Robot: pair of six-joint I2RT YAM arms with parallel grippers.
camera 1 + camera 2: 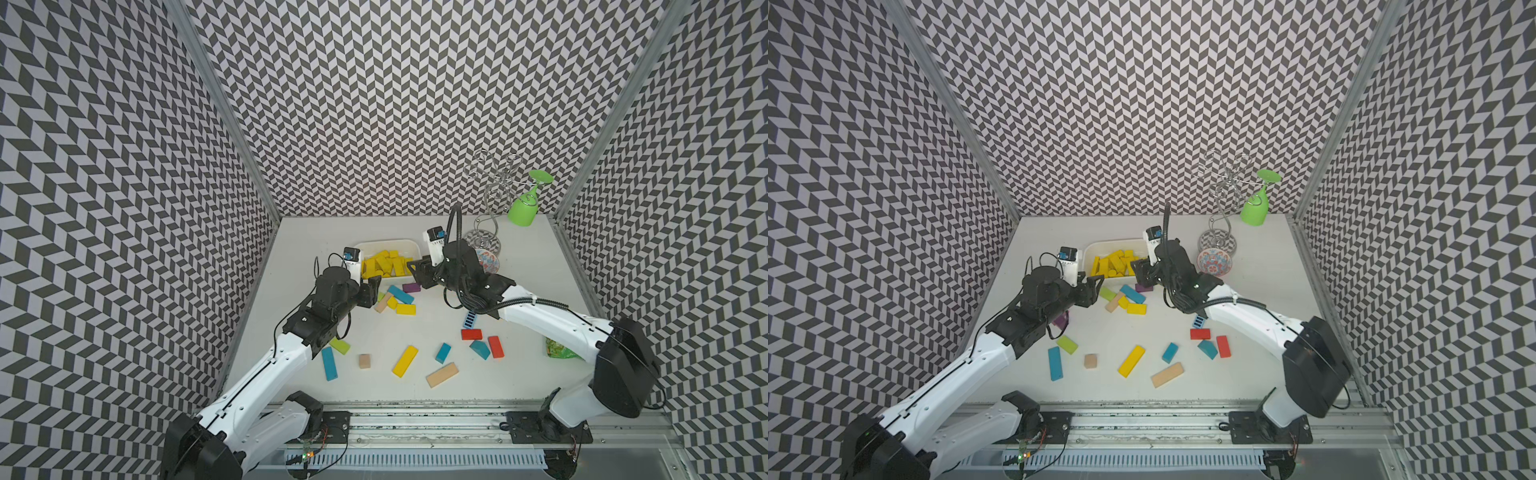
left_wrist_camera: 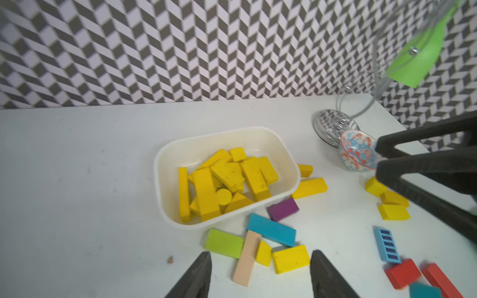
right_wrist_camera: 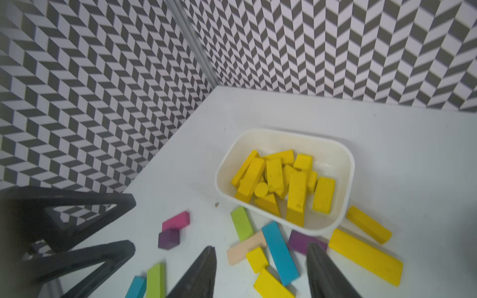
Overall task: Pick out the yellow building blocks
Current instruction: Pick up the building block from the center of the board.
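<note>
Left wrist view, smooth rounded tub, speckled yellow building blocks

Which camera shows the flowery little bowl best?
A top view: the bowl shows whole, from above. In a top view the right arm hides part of it. The left wrist view shows it from the side. The right wrist view misses it.

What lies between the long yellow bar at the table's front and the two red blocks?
Both top views show a short blue block and a teal block between the yellow bar and the red blocks.
</note>
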